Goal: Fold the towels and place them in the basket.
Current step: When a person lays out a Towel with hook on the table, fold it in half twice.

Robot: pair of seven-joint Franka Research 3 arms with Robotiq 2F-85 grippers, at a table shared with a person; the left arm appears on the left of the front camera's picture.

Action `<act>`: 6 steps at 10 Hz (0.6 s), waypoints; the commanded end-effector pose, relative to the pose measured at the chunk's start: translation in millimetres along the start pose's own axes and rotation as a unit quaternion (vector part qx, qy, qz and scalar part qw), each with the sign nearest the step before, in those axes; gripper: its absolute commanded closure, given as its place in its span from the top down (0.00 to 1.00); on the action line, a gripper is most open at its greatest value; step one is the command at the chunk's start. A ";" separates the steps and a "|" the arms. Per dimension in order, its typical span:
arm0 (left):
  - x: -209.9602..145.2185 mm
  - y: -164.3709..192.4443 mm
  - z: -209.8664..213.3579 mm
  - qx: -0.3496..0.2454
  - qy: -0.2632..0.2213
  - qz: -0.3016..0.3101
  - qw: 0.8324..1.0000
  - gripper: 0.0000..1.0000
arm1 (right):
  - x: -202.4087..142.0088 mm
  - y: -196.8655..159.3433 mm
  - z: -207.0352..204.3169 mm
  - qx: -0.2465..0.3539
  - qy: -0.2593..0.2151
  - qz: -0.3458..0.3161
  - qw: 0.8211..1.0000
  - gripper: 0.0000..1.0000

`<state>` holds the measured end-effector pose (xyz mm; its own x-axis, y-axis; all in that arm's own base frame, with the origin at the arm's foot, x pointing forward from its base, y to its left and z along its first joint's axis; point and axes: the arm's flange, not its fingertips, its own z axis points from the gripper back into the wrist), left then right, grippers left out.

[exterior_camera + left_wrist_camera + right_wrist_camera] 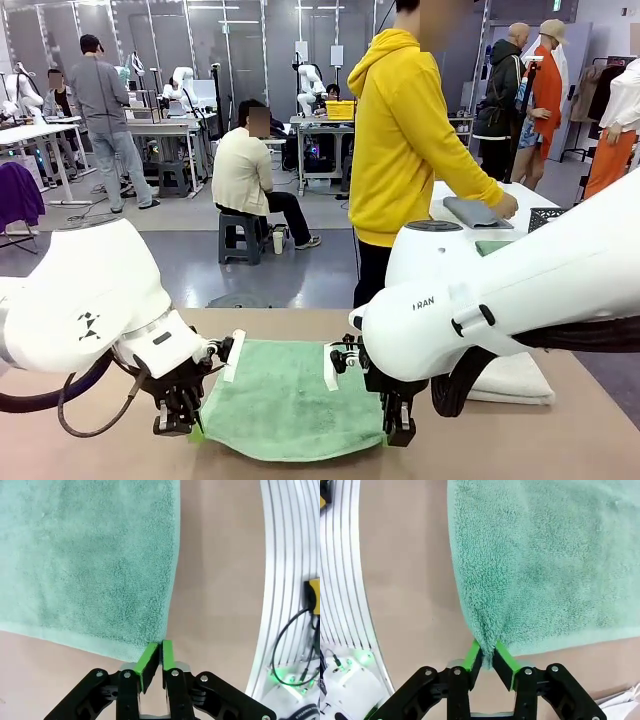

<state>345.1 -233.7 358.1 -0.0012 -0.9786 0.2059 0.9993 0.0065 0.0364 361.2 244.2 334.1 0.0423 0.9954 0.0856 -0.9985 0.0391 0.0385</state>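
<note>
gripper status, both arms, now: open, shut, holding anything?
Left gripper: shut on one near corner of the green towel.
Right gripper: shut on the towel's other near corner.

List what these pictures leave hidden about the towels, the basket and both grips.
- Basket, front view: the right arm covers all but a lattice corner; contents unknown.
- Pale folded towel, front view: the right arm hides its left end.
- Green towel, wrist views: its pinched corners sit between the pads, so how much cloth the left gripper and right gripper hold is hidden.
</note>
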 end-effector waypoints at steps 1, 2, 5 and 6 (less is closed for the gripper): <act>0.5 1.7 -5.8 0.002 0.002 0.001 1.000 0.00 | 0.0 -3.1 -2.4 -0.005 0.001 0.001 1.000 0.00; 0.5 1.7 -5.8 0.002 0.002 0.001 1.000 0.00 | 0.0 -3.1 -2.4 -0.005 0.001 0.001 1.000 0.00; -0.7 0.1 -4.6 -0.005 0.002 0.001 1.000 0.09 | 0.0 -3.1 -2.4 -0.005 0.001 0.001 1.000 0.00; 2.1 0.1 10.1 0.012 0.017 -0.010 1.000 0.09 | 0.1 -0.5 -1.7 0.001 0.000 0.000 1.000 0.16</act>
<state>345.4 -234.0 356.7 -0.0090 -0.9801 0.1983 0.9993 -0.0017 0.0371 361.7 244.5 332.5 0.0426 0.9955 0.0849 -0.9984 0.0393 0.0410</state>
